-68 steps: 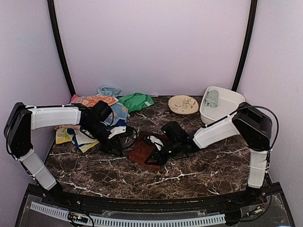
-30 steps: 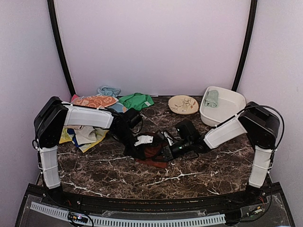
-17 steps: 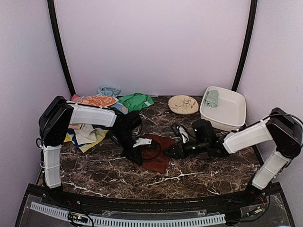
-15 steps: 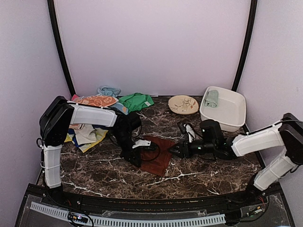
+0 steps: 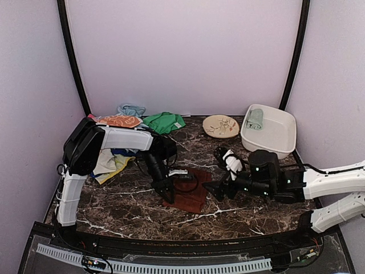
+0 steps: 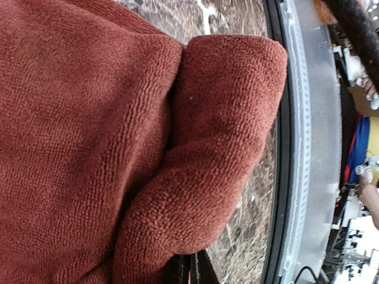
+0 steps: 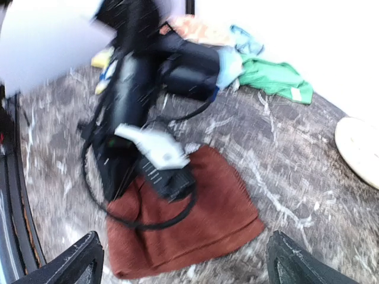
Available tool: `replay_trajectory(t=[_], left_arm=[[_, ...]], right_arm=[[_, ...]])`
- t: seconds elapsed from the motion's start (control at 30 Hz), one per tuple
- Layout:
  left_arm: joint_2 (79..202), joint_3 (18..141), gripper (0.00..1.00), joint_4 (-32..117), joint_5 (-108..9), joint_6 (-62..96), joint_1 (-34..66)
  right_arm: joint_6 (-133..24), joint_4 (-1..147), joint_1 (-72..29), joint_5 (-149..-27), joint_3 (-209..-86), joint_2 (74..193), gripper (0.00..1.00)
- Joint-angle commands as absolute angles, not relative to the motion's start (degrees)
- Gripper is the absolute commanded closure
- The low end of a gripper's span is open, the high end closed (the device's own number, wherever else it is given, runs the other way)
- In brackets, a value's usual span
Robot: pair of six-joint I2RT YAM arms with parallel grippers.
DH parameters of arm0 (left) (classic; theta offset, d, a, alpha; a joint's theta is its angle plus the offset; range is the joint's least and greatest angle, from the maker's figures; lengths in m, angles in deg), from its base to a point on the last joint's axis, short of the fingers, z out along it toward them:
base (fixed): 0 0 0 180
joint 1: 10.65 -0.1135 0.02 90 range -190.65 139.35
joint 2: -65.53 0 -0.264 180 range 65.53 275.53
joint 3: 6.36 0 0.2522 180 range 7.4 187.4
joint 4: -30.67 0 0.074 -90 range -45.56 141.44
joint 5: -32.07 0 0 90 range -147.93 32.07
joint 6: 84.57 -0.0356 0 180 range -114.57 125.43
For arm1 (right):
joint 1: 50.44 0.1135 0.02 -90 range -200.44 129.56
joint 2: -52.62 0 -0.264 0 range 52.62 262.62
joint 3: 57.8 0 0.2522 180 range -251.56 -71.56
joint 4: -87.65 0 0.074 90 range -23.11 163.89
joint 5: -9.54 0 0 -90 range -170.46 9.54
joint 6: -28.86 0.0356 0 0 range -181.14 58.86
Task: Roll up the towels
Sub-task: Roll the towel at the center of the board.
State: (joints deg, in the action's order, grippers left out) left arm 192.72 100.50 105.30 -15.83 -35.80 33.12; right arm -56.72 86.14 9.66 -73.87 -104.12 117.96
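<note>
A dark maroon towel (image 5: 193,194) lies spread on the marble table (image 5: 125,205) at the middle, its near-left edge bunched into a fold (image 6: 207,177). My left gripper (image 5: 167,194) sits at that left edge; in the left wrist view its fingertips (image 6: 189,272) are pressed together under the fold, shut on the cloth. My right gripper (image 5: 215,189) hovers just right of the towel, jaws wide open and empty. In the right wrist view the towel (image 7: 207,219) lies ahead of the gripper (image 7: 189,263), between its spread fingers. A pale mint-green towel (image 5: 254,119) lies in the white tub (image 5: 282,140).
A tan plate (image 5: 220,125) rests at the back, beside the tub. A green cloth (image 5: 164,121) and orange and blue cloths (image 5: 117,121) lie along the back left wall. More cloths (image 5: 108,162) are heaped by the left edge.
My right gripper has let go of the maroon towel, opened wide and drawn back to the right. The towel now lies spread with one edge folded. My left gripper has closed at its left edge.
</note>
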Motion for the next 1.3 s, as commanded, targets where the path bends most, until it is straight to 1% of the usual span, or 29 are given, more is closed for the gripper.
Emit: replay_trajectory(t=[0.0,0.07,0.17,0.2,0.27,0.33,0.4,0.5,0.57,0.73,0.83,0.87,1.0,1.23,1.27], left_arm=[[198.17,104.82,1.0,110.8,-13.22,-35.03,32.85],[200.3,107.03,1.0,112.61,-12.27,-34.83,32.23],[202.36,109.77,1.0,114.89,-10.75,-35.06,31.15],[202.93,110.5,1.0,115.5,-10.63,-35.1,30.92],[203.57,111.38,1.0,115.94,-11.06,-34.71,30.81],[203.78,111.67,1.0,115.96,-10.79,-34.3,30.77],[203.86,111.83,1.0,115.8,-10.94,-33.91,30.77],[204.55,112.68,1.0,115.89,-12.13,-33.03,30.75],[205.06,113.4,1.0,115.52,-12.57,-31.98,30.57],[206.3,114.46,1.0,114.34,-14.61,-28.55,29.86],[207.52,115.5,1.0,114.88,-16.94,-27.34,29.83],[208.01,115.94,1.0,115.24,-17.48,-27.16,29.79],[208.99,117.03,1.0,116.09,-19.44,-26.91,29.8],[208.91,117.45,1.0,117.4,-19.5,-29.02,29.73],[208.76,117.44,0.99,117.6,-19.52,-29.29,29.7]], right_arm=[[-65.59,74.48,24.14,-47.69,-105.82,118.61,0.06],[-66.92,72.18,29.61,-37.94,-107.4,120.57,0.0],[-57.72,76.17,29.18,-23.69,-107.18,122.15,0.0],[-54.95,76.69,27.8,-23.85,-106.06,121.82,0.0],[-56.09,81.69,24.86,-34.33,-103.45,119.04,0.0],[-63.37,86.96,25.47,-41.47,-101.16,117.84,0.0],[-71.18,86.64,27.9,-45.42,-101.74,119.87,0.01],[-80.45,83.56,32.59,-43.16,-105.68,128.01,0.09],[-86.21,84.4,34.3,-45.4,-107.32,132.65,0.17],[-96.42,90.95,34.98,-45.21,-110.74,142.69,0.34],[-102.42,97.43,34.84,-43.35,-110.94,148.36,0.4],[-104.17,100.19,34.68,-42.48,-110.98,150.09,0.42],[-105.39,101.19,33.33,-42.18,-113.42,156.05,0.47],[-100.65,100.1,28.41,-43.26,-115.94,162.2,0.48],[-99.7,99.49,27.91,-43.73,-116.47,162.95,0.5]])
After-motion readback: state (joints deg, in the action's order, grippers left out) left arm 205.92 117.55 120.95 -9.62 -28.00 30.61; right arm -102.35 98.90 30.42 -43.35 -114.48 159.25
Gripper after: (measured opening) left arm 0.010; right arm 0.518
